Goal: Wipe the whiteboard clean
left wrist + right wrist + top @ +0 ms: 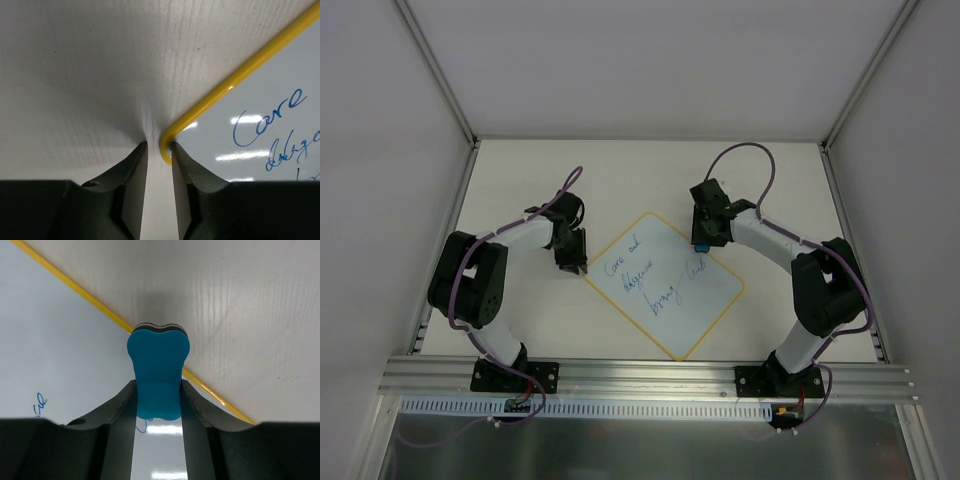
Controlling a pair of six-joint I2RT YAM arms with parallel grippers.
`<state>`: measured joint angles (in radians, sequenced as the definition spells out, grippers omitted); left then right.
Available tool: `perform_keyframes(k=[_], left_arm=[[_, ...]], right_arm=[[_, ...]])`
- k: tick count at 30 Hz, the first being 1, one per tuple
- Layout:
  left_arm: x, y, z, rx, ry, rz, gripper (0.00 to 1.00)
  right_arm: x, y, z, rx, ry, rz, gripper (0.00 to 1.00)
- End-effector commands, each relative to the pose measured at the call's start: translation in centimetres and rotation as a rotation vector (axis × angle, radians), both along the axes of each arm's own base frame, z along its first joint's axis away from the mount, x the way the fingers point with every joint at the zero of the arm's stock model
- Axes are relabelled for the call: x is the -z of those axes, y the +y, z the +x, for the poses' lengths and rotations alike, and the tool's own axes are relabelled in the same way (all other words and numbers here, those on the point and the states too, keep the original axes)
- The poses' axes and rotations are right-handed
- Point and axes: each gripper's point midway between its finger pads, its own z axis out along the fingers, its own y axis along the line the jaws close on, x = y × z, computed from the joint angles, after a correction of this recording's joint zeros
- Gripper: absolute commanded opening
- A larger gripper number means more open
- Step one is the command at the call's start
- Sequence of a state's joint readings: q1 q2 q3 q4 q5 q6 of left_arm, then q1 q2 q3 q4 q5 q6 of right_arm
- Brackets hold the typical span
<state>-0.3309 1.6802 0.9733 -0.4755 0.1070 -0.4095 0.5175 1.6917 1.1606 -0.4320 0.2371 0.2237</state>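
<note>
White laminate makes up the surface [520,180], and on it, at the centre of the overhead view, the whiteboard [705,300] lies flat, turned like a diamond, its yellow border unbroken wherever the claws leave it in view. We judge the task barely begun. The blue handwriting [642,275] runs in three lines across the middle of the board, and we see no wiped streak or smear through it, so all the erasing is left. The set-up for it looks ready, though. At the board's left corner the left claw [159,146] stands with its fingertips on either side of the rounded yellow corner, one touching the border and a sliver of gap at the other. It is not clamping the corner yet, only straddling it. At the board's upper right edge the right claw [157,385] is clenched on the blue eraser [158,357], which sits over the yellow border, close to some ink but wiping none that we can see.
</note>
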Motion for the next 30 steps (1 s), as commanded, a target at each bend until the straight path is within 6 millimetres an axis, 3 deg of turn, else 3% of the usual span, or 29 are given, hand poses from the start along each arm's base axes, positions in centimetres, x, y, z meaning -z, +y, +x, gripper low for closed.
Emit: perform_keyframes(k=[1,6,14,17,22,25,27,30], left_arm=[[0.6,-0.5,0.6,0.006,-0.006,0.011,0.25],[1.4,-0.5,0.3,-0.001,0.015,0.014,0.07],[2.0,-0.9,0.0,-0.018,0.034,-0.005,0.00],[2.0,-1.1,0.0,-0.022,0.033,-0.016,0.00],[1.9,-1.4,0.1,-0.036,0.026,-0.036,0.00],[2.0,-1.4,0.1,-0.039,0.026,-0.037,0.00],[2.0,-1.4,0.0,-0.041,0.025,-0.035,0.00],[2.1,-1.1,-0.1,-0.045,0.023,-0.026,0.00]], right_arm=[[0.1,0.2,-1.6,-0.040,0.018,0.002,0.00],[1.6,-0.1,-4.2,-0.045,0.064,-0.001,0.00],[3.5,0.5,-6.5,-0.090,0.128,-0.018,0.00],[4.4,2.4,-7.4,-0.148,0.171,-0.003,0.00],[5.4,8.3,-9.9,-0.298,0.254,0.038,0.00],[5.6,10.0,-10.3,-0.333,0.255,0.021,0.00],[5.6,9.2,-9.8,-0.306,0.248,-0.008,0.00],[5.4,6.2,-8.6,-0.210,0.231,-0.061,0.00]])
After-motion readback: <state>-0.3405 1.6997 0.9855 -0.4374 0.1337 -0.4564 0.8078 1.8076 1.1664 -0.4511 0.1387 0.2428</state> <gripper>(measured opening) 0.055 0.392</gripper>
